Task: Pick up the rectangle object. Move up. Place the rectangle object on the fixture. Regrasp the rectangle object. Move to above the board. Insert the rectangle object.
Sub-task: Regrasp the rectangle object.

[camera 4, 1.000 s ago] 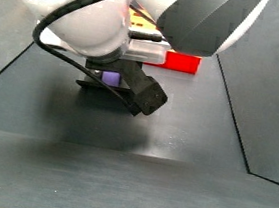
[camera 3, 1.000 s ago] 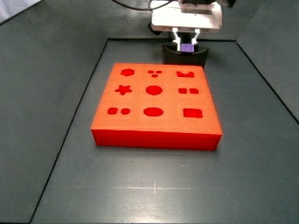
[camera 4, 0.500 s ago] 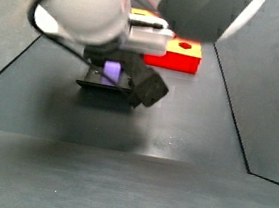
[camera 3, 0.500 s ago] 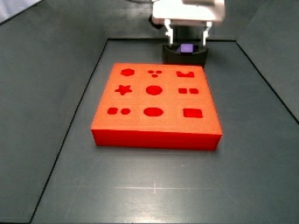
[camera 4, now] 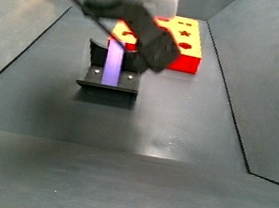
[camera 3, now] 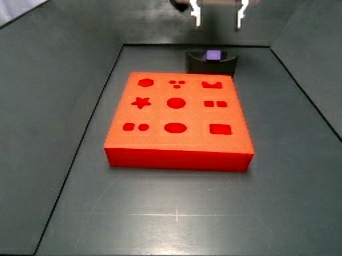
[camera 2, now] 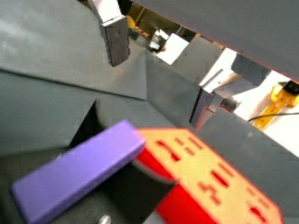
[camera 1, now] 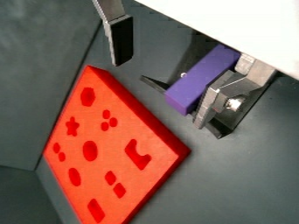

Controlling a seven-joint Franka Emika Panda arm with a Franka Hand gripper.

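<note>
In a wrist view, the gripper (camera 1: 173,54) is hanging above the floor with its two silver fingers (camera 1: 115,35) wide apart and nothing between them. The purple rectangle object (camera 1: 197,80) is lying on the black fixture (camera 1: 162,85) below, just beside the red board (camera 1: 107,144).

In a wrist view looking from lower down, the rectangle object (camera 2: 79,171) is showing big and close, resting on the fixture (camera 2: 142,194). The gripper (camera 2: 163,63) is sitting higher up, fingers (camera 2: 114,38) spread and holding nothing. The board (camera 2: 211,184) is lying right behind the fixture.

In a side view, the gripper (camera 3: 219,14) is now almost at the top edge of the picture. Half a second ago it was lower, with its fingers down around the purple piece. Now it is well clear of it, and its fingers (camera 3: 198,14) are apart. The rectangle object (camera 3: 213,54) is staying on the fixture (camera 3: 214,62), at the far end of the board (camera 3: 179,119).

In a side view from the opposite end, the arm has gone up too. Before, it was covering the fixture. Now the fixture (camera 4: 110,84) is mostly showing, and the rectangle object (camera 4: 114,61) is leaning upright in it. The gripper (camera 4: 131,31) is above it, and here I cannot tell how its fingers are set. The board (camera 4: 182,45) is lying behind.
</note>
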